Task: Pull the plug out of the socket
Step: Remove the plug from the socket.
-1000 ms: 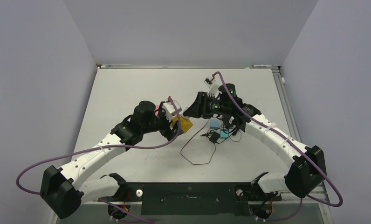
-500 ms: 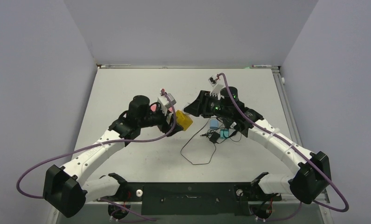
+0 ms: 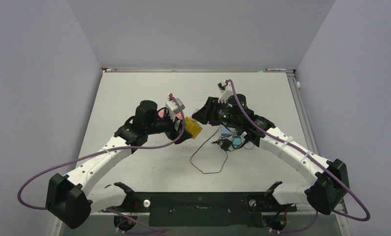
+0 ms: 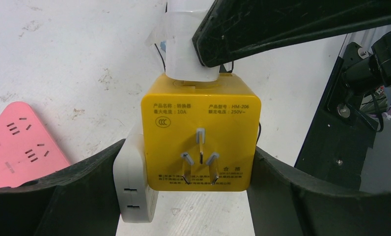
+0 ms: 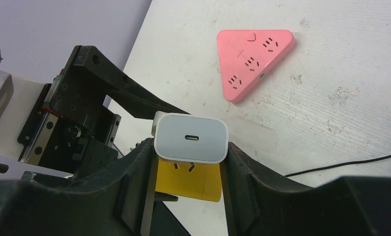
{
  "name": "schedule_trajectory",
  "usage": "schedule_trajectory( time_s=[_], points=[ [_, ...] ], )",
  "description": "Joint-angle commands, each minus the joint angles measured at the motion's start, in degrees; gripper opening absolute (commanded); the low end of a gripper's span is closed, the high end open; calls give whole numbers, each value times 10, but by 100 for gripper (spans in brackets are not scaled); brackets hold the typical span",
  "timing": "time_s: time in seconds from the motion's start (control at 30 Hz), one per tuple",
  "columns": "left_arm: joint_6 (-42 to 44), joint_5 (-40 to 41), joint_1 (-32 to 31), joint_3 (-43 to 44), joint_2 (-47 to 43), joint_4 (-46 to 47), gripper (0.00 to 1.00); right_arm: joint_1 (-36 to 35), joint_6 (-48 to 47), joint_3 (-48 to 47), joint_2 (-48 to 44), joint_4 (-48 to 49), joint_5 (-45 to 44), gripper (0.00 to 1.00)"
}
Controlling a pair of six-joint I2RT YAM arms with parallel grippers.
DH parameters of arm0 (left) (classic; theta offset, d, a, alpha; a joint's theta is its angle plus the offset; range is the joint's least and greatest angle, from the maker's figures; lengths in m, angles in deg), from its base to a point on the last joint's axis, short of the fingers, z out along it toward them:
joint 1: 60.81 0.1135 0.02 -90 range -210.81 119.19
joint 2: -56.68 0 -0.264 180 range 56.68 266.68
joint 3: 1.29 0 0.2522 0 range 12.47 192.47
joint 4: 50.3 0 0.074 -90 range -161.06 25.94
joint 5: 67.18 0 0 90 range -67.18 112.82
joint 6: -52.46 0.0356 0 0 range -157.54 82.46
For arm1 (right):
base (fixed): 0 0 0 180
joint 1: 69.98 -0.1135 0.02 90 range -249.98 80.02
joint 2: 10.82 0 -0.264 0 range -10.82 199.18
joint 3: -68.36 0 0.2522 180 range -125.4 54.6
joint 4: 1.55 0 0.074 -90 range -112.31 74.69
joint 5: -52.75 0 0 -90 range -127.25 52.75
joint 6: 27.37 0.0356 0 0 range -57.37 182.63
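Plug (image 5: pixel 191 138), white, seated in the yellow socket cube (image 4: pixel 201 137), centre of the top view. Right end effector (image 5: pixel 189 160) clenched on the plug; left end effector (image 4: pixel 196 157) grasping the socket cube. Plug's axis points from cube to right end effector, so the pull likely goes frame-right.

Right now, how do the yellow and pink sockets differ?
The yellow socket is a cube; the pink socket a flat triangle. The yellow socket is held in the left gripper, white plug inserted; the pink socket lies on the table, empty. Both show plug slots.
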Motion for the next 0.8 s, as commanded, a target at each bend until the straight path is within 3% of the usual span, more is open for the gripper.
schedule_trajectory(
  time_s=[0.0, 0.23, 0.5, 0.63, 0.77],
  points=[
    [8, 5, -1, 19, -18, -18, 0, 19, -37, -32, -1, -17, -40, 5],
    [57, 70, -54, 20, -20, -49, 0, 44, -37, -42, 20, -27, 9, 5],
    [56, 77, -61, 21, -21, -51, 0, 64, -45, -44, 13, -49, 0, 5],
    [32, 93, -44, 22, -19, -43, 0, 71, -66, -66, 2, -89, -46, 5],
    [-21, 79, 26, 28, -9, -27, 0, 97, -94, -83, -6, -142, -86, 5]
  ],
)
